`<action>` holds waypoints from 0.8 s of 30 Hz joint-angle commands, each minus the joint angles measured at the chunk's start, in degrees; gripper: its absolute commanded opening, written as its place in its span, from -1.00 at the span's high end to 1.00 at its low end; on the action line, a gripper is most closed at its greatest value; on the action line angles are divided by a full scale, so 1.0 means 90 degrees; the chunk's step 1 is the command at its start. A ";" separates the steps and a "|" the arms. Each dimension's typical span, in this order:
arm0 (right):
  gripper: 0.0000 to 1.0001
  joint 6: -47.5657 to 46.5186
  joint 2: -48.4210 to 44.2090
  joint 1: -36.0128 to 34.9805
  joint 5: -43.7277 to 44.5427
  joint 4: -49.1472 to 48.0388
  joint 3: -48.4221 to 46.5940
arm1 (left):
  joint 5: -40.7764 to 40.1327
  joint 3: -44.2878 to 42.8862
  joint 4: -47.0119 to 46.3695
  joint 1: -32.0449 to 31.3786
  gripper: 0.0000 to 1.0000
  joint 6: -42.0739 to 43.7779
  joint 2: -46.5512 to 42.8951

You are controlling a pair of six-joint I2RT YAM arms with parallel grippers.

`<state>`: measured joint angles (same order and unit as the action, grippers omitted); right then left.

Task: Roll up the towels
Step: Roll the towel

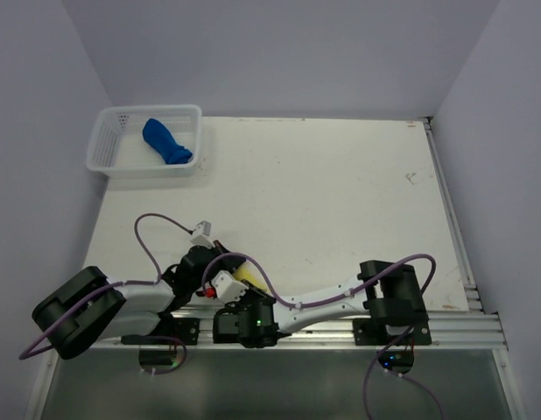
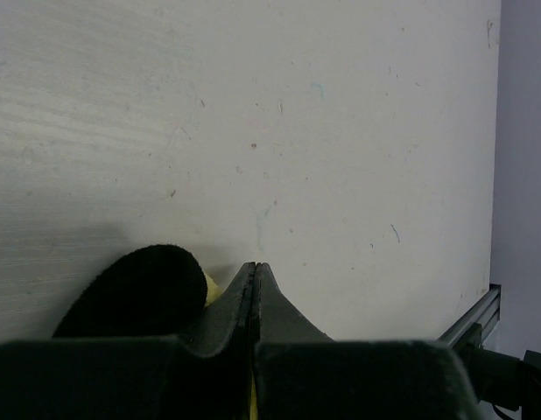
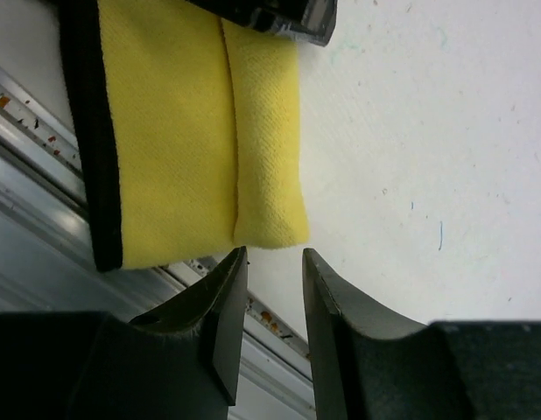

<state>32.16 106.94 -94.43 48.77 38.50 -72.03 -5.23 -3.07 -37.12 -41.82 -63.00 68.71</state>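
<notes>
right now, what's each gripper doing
left gripper: closed, at the yellow towel; pinch cannot be told
right gripper: open, holding nothing, just off the towel's end

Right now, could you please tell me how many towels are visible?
2. The blue towel lies in the white basket at the far left; the yellow towel lies at the near edge of the table.

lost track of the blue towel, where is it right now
In the top view the blue towel lies bundled inside the white basket at the far left corner of the table.
</notes>
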 commanded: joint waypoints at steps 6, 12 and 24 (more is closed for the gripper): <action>0.27 0.0528 -0.1988 0.0375 -0.1209 -0.1365 0.1225 | -0.0600 0.0449 0.0443 -0.0294 1.00 -0.0080 -0.0017; 0.25 0.0879 -0.3092 0.1741 -0.3353 -0.2945 0.2425 | -0.0727 0.0449 0.0551 -0.0402 1.00 -0.0138 -0.0076; 0.12 0.1114 -0.2449 0.2661 -0.5116 -0.4160 0.3042 | -0.0717 0.0410 0.0521 -0.0431 1.00 -0.0109 0.0012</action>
<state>40.99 83.37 -70.81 7.42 6.50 -45.19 -9.87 -3.07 -35.24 -45.15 -64.12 68.25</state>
